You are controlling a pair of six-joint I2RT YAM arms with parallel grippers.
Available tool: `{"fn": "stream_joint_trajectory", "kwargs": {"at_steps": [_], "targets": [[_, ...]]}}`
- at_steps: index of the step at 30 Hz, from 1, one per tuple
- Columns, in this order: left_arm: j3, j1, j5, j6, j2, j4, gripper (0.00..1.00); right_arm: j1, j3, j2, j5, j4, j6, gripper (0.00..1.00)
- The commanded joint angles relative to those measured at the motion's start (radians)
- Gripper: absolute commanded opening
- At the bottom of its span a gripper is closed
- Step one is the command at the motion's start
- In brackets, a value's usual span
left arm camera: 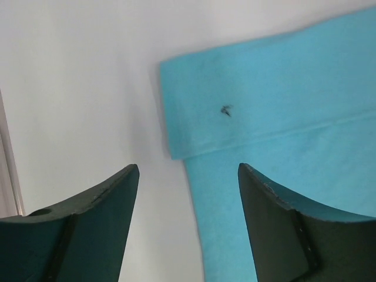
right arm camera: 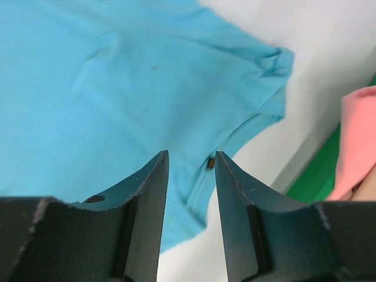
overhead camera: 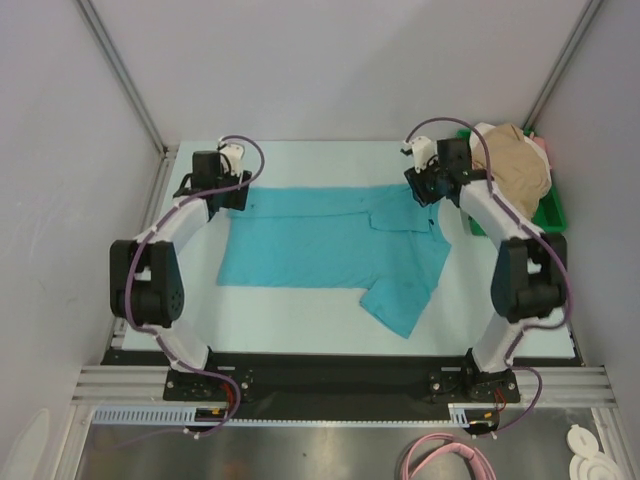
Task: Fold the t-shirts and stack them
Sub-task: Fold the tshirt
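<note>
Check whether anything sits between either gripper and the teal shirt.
Nothing visible does. The left gripper hangs open over a hem corner of the teal shirt, and the right gripper is open over a sleeve seam. The green tray holding the tan shirt and pink shirt sits off to the right.

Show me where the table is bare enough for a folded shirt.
Free: the table strip in front of the teal shirt, left of its sleeve. Crowded: the far right corner, with the green tray.
</note>
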Motion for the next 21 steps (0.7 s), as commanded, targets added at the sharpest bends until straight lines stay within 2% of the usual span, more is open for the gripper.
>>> {"fn": "stream_joint_trajectory", "kwargs": {"at_steps": [1, 3, 4, 5, 8, 9, 11, 12, 15, 21], "targets": [[-0.142, -0.021, 0.029, 0.019, -0.144, 0.057, 0.73, 0.037, -0.259, -0.222, -0.04, 0.127, -0.123, 0.43], [-0.236, -0.023, 0.031, 0.022, -0.19, 0.059, 0.72, 0.057, -0.371, -0.303, -0.045, 0.152, -0.195, 0.43], [-0.267, -0.023, 0.031, 0.024, -0.215, 0.059, 0.72, 0.06, -0.478, -0.335, -0.063, 0.159, -0.224, 0.43], [-0.321, -0.023, 0.04, 0.022, -0.26, 0.056, 0.67, 0.061, -0.523, -0.414, -0.084, 0.158, -0.255, 0.43], [-0.407, -0.02, 0.066, 0.011, -0.352, 0.033, 0.63, 0.069, -0.695, -0.586, -0.184, 0.115, -0.388, 0.43], [-0.419, -0.017, 0.074, 0.011, -0.368, 0.024, 0.63, 0.072, -0.732, -0.643, -0.26, 0.054, -0.436, 0.43], [-0.441, 0.0, 0.092, 0.017, -0.4, 0.004, 0.65, 0.081, -0.822, -0.737, -0.296, 0.012, -0.537, 0.44], [-0.444, 0.009, 0.115, 0.022, -0.405, 0.001, 0.66, 0.095, -0.841, -0.821, -0.316, -0.03, -0.554, 0.45], [-0.439, 0.044, 0.16, 0.037, -0.393, -0.022, 0.67, 0.119, -0.864, -0.902, -0.343, -0.138, -0.589, 0.45], [-0.429, 0.081, 0.184, 0.042, -0.345, -0.03, 0.68, 0.153, -0.867, -0.921, -0.408, -0.297, -0.626, 0.46]]}}
